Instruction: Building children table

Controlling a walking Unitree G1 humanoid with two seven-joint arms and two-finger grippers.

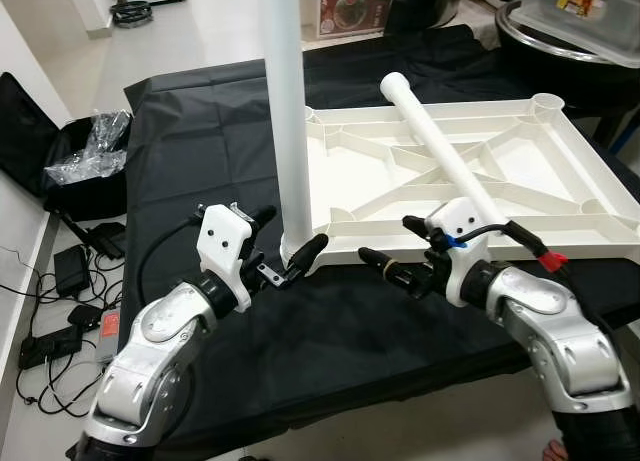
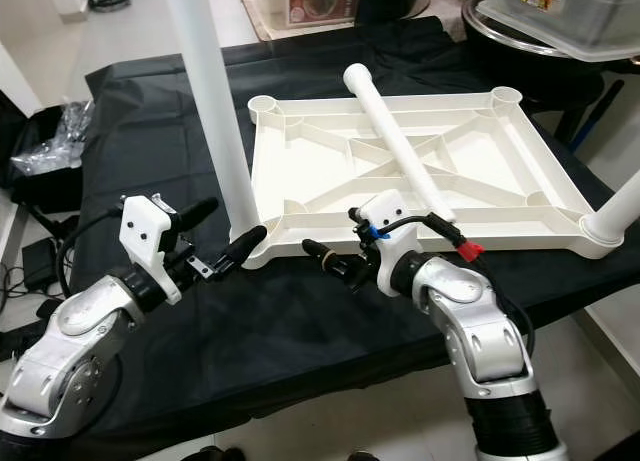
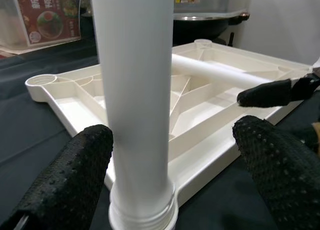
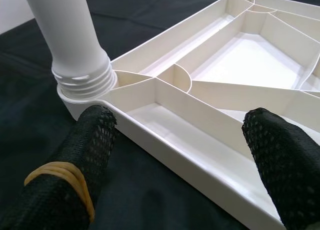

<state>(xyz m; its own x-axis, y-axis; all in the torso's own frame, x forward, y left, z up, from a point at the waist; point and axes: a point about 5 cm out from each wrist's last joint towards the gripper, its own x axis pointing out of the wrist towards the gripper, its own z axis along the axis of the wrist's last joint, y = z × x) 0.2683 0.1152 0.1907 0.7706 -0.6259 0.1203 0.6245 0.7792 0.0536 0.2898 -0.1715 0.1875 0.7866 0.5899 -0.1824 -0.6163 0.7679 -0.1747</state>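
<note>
A white children's table top (image 1: 520, 181) lies upside down on a black cloth. One white leg (image 1: 285, 111) stands upright in its near-left corner socket, with threads (image 4: 85, 80) showing above the socket. My left gripper (image 1: 290, 236) is open, one finger (image 3: 80, 175) on each side of that leg's base. A second white leg (image 1: 440, 146) lies diagonally across the ribs of the top. My right gripper (image 1: 393, 243) is open at the top's near edge, just right of the upright leg and holding nothing. Another white leg (image 2: 615, 216) pokes in at the top's right corner.
The black-draped table (image 1: 200, 131) ends close in front of me. On the floor to the left are a black bag (image 1: 30, 131), crumpled plastic (image 1: 95, 146) and cables with adapters (image 1: 60, 301). A clear bin (image 1: 590, 11) on a metal pan stands back right.
</note>
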